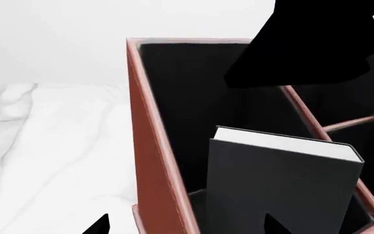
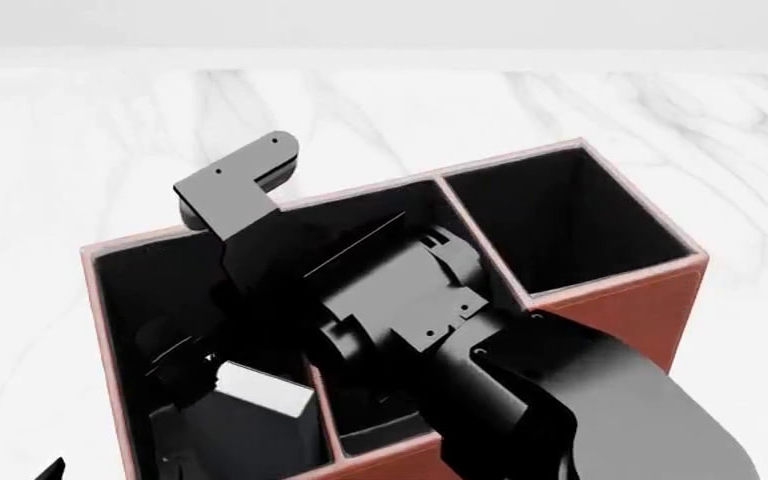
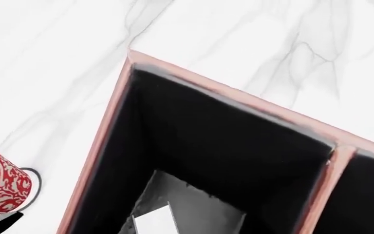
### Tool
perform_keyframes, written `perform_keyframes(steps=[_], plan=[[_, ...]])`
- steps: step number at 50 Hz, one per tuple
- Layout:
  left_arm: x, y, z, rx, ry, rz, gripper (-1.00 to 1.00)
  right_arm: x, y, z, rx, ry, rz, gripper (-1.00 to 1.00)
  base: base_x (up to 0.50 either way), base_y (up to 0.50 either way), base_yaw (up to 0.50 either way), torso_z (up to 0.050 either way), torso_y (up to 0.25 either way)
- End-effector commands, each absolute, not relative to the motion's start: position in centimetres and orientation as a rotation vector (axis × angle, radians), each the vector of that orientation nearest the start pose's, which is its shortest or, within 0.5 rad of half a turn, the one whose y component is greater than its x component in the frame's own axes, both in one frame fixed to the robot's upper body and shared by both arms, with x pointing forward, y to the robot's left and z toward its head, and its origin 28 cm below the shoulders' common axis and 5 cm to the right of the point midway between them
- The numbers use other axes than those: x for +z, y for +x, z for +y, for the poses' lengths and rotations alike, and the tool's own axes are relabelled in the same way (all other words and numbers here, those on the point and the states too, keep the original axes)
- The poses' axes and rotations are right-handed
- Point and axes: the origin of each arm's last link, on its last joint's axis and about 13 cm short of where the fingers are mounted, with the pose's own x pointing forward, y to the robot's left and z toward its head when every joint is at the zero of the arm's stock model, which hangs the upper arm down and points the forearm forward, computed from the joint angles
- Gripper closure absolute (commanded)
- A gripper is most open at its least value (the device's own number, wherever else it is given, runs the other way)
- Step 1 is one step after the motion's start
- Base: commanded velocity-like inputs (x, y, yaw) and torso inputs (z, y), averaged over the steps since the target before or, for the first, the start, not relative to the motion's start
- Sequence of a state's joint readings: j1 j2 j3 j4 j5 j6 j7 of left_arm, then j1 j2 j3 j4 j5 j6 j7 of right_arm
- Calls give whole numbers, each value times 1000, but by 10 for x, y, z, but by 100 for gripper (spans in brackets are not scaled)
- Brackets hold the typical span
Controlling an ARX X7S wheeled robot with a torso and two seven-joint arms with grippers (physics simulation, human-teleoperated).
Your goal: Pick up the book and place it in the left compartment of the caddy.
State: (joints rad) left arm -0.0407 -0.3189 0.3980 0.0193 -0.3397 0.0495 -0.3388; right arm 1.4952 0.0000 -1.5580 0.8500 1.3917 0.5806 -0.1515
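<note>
The black-covered book (image 1: 284, 187) stands upright in the near end of the caddy's (image 1: 149, 146) left compartment (image 1: 194, 87), white page edges up. Nothing touches its top. My left gripper (image 1: 187, 226) is open, its two fingertips straddling the caddy's near left wall, with the book just beyond them. In the head view the book (image 2: 267, 392) sits low in the left compartment (image 2: 157, 285). My right arm (image 2: 398, 310) reaches across the caddy (image 2: 624, 300), its gripper (image 2: 240, 188) above the far part of that compartment. The right wrist view looks down on the book (image 3: 154, 220); dark fingertips show at its bottom edge.
A red-and-white patterned mug (image 3: 2, 187) stands on the white marble table (image 3: 57, 48) outside the caddy's left wall (image 3: 99, 146). The crossbar section (image 1: 352, 119) lies beside the left compartment, and the taller square section (image 2: 564, 220) is at the far right.
</note>
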Motion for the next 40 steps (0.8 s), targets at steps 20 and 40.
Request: perform_keyframes(steps=[20,40], plan=[[16,205,205,-33,-30,23,-100,290,368,-51,407,-53,62,-100,0,0,0,0,0],[30,202,204,-19,-34,-1,-100,233,289,-91,233,-51,-110,-100,0,0,0,0,0]])
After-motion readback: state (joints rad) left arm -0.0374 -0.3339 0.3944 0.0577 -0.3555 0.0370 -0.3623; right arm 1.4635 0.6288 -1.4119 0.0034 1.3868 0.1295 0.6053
